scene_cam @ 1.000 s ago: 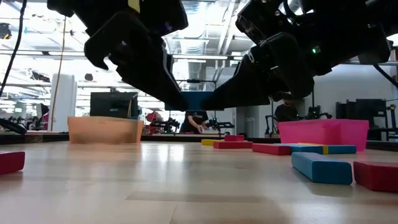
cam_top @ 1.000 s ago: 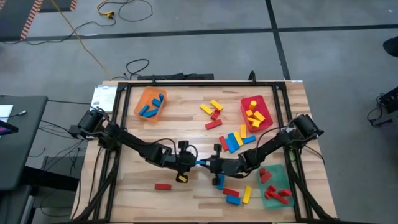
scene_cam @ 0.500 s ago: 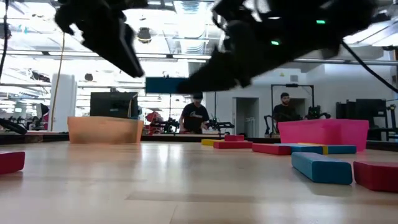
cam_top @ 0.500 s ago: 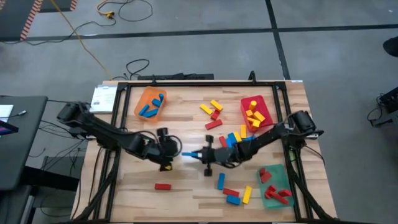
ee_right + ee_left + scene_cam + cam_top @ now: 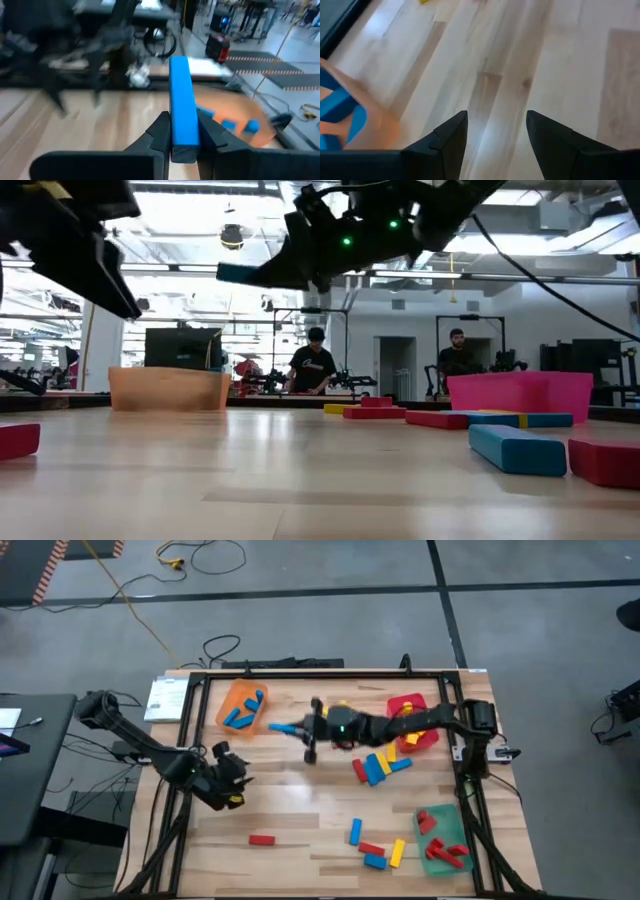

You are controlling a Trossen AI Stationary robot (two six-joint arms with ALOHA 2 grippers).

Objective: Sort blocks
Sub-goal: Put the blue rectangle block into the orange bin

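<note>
High view: right gripper (image 5: pixel 292 728) reaches toward the orange tray (image 5: pixel 240 706), its jaws pinching a blue block (image 5: pixel 281 727) just beside the tray.
Block axis: its long side points at the tray, level with the tabletop (image 5: pixel 300 810).
Nearer arm: the right; the left gripper (image 5: pixel 228 780) waits well apart from the tray.
Low view: blue block (image 5: pixel 245 273) hangs high above the wood, apart from the orange tray (image 5: pixel 168 389).
Left wrist view: left gripper (image 5: pixel 495 137) has its jaws spread and empty over bare boards.
Right wrist view: blue block (image 5: pixel 182 102) sticks forward from the pressed fingers (image 5: pixel 161 131); orange tray (image 5: pixel 240 112) lies ahead.
Room: people stand far behind the tray.
</note>
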